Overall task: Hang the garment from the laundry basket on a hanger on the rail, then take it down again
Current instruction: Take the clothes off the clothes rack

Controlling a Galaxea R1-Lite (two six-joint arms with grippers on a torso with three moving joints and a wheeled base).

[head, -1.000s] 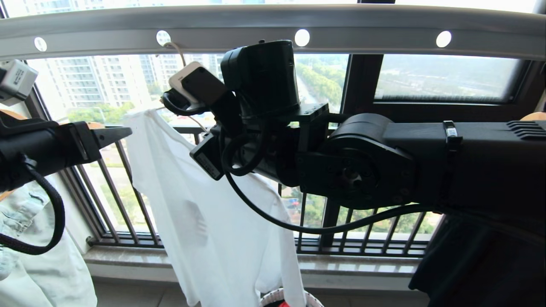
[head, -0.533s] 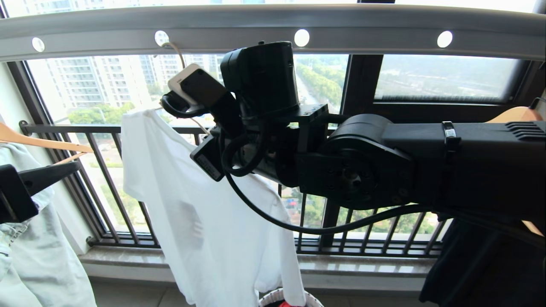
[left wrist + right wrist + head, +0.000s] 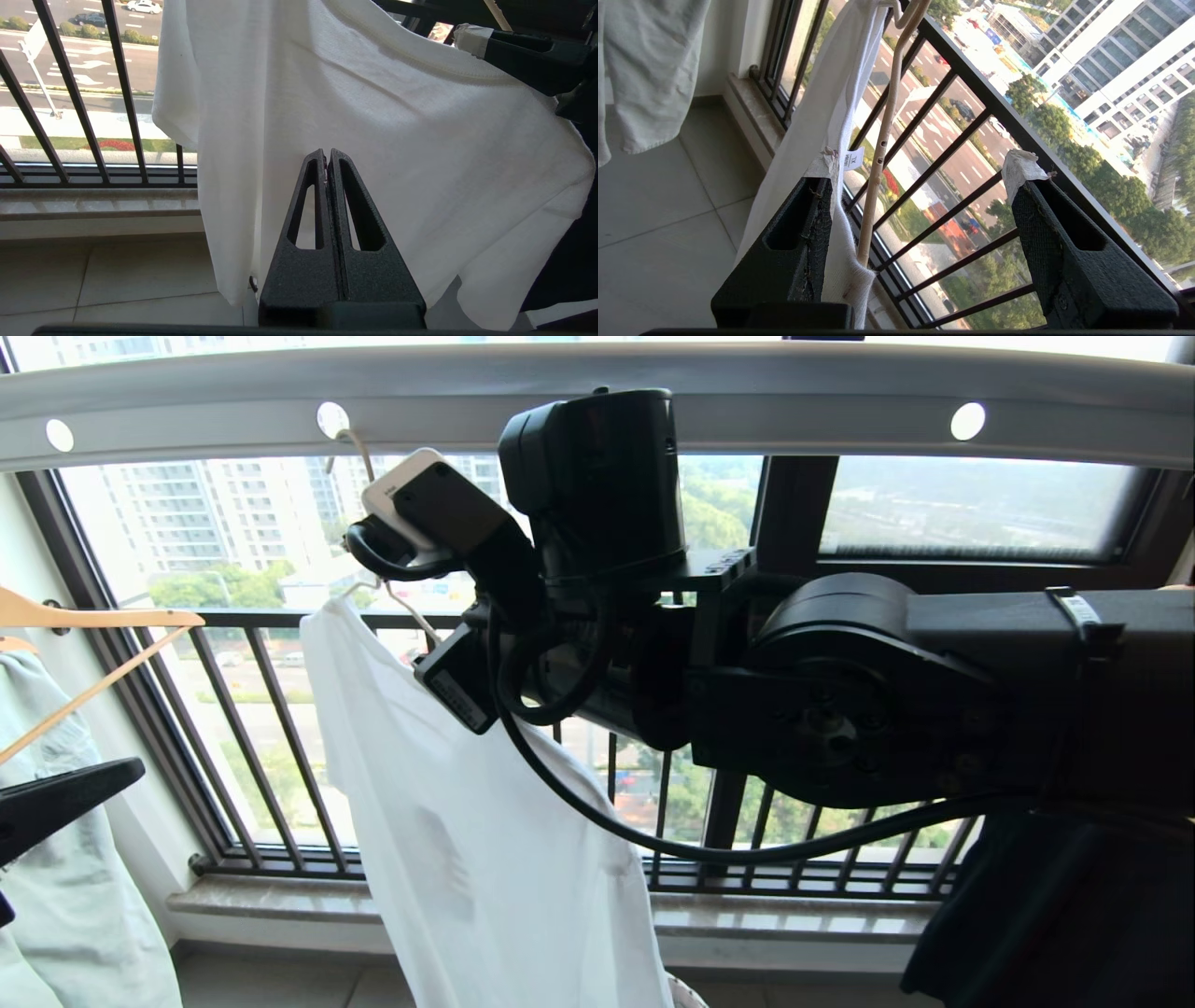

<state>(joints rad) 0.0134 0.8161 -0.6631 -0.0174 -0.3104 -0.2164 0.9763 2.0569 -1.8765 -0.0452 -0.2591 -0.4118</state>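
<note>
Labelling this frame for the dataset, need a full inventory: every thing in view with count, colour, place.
T-shirt: 1, white, on the slim hanger under the rail, centre-left
slim hanger: 1, cream, hooked in a rail hole
rail: 1, grey, overhead, with round holes
wooden hanger: 1 in view, light wood, far left
denim jacket: 1, pale, lower left
dark garment: 1, black, lower right
window bars: a row, black, behind the T-shirt
left gripper: shut, empty, low at the left, clear of the T-shirt
right gripper: open, raised beside the slim hanger, one finger against the T-shirt
</note>
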